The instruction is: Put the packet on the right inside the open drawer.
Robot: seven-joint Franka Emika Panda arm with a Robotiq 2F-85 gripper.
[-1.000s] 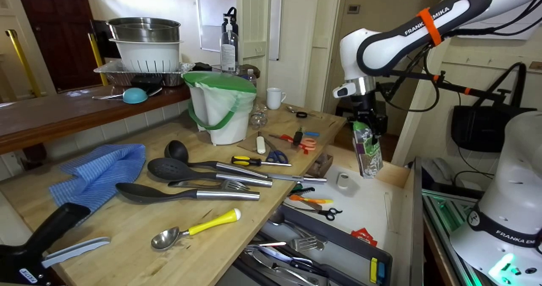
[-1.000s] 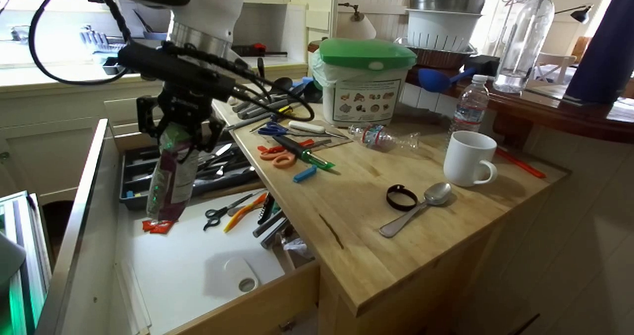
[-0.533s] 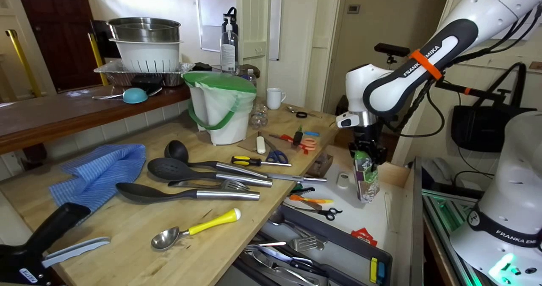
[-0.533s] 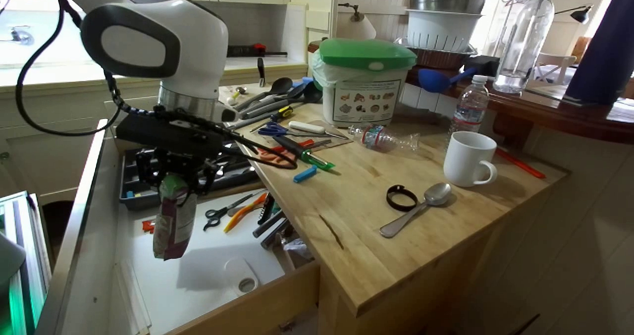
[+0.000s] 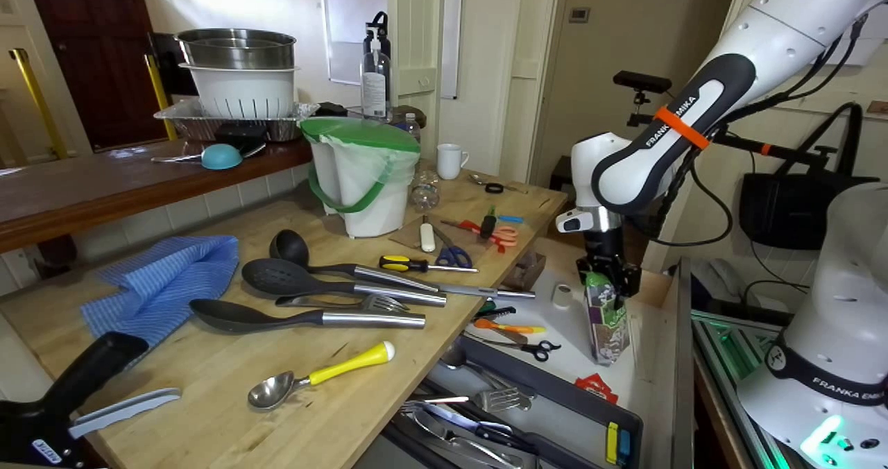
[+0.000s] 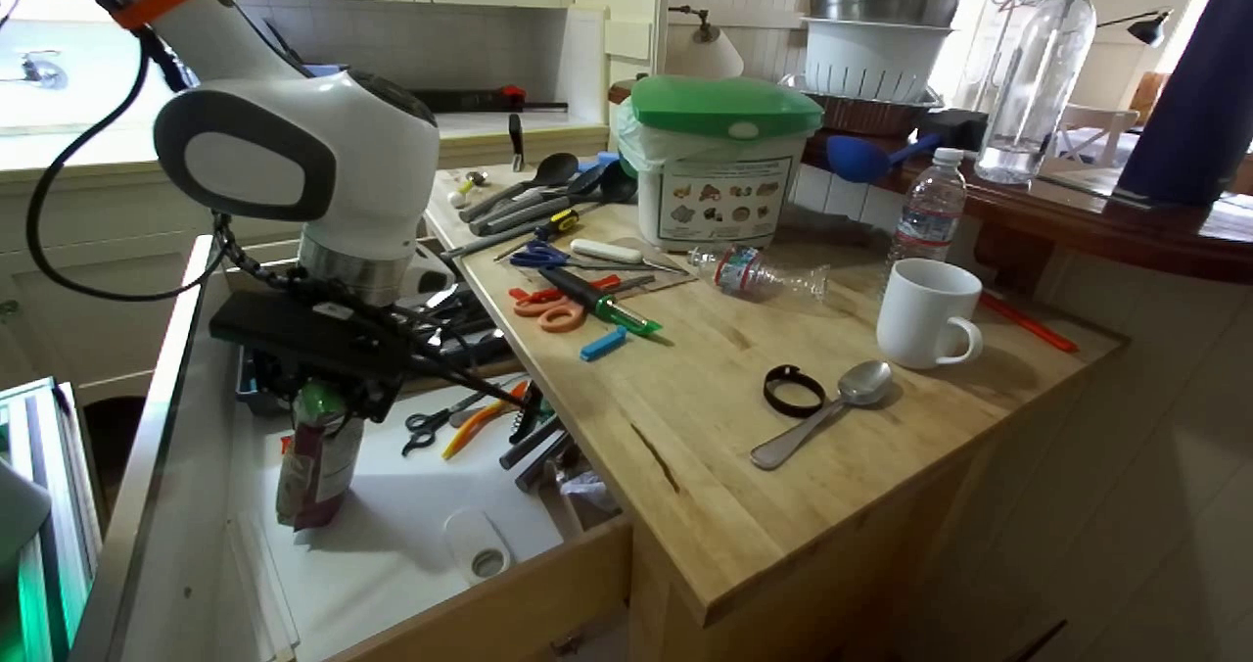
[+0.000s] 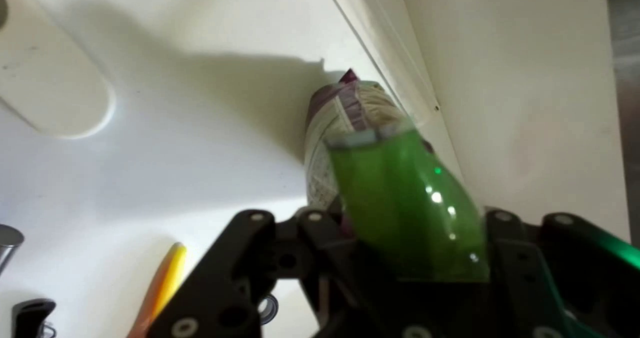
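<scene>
The packet [image 5: 608,327] is green at the top, with a purple and whitish speckled print below. It hangs almost upright inside the open drawer in both exterior views, also here [image 6: 318,471]. My gripper [image 5: 610,282] is shut on its upper part. In the wrist view, the packet's green top [image 7: 400,203] fills the space between the dark fingers and hides part of them. The open drawer [image 6: 509,593] has pale wooden walls and a white floor. The packet's lower end is close to that floor; I cannot tell whether it touches.
The drawer also holds a grey cutlery tray [image 5: 624,417], black-handled scissors [image 5: 540,350], an orange-yellow tool [image 6: 480,422], a red wrapper [image 5: 596,387] and a white oblong object [image 6: 477,544]. The wooden tabletop [image 6: 724,466] with several tools overhangs one side of the drawer.
My gripper has moved down with the packet, from above the drawer to close to its floor. The packet stays held. Other objects have not moved.
</scene>
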